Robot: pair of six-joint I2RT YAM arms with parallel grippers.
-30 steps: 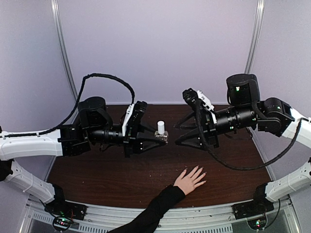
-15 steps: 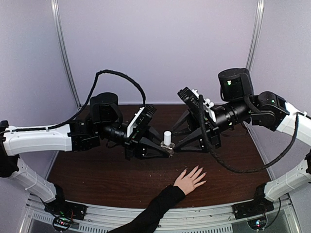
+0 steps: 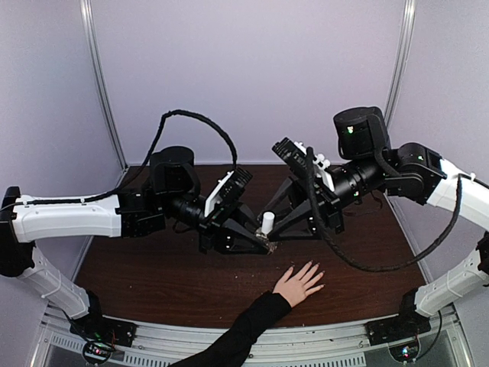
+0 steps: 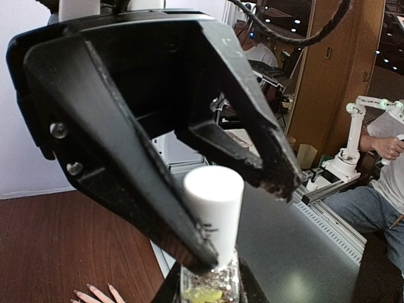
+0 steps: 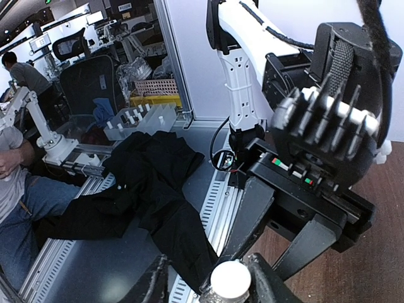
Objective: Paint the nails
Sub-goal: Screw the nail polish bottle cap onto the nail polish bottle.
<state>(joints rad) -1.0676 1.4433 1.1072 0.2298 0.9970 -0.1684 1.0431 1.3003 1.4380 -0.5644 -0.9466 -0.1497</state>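
Top external: left hand [image 3: 263,244] clenches the bottle [image 4: 203,291]; right hand [image 5: 208,279] straddles its cap [image 5: 230,281], unclosed.

Even, soft light fills the top view; the dark table [image 3: 153,283] carries only weak shadows. The wrist views are bent at their edges, and the white cap [image 4: 213,196] looks nearly overexposed.

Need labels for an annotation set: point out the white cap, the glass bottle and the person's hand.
white cap [image 4: 218,202], left wrist view, on its side wall.
glass bottle [image 4: 203,289], left wrist view, on the glass just under the cap.
hand [image 3: 294,287], top external view, on the back of the hand.
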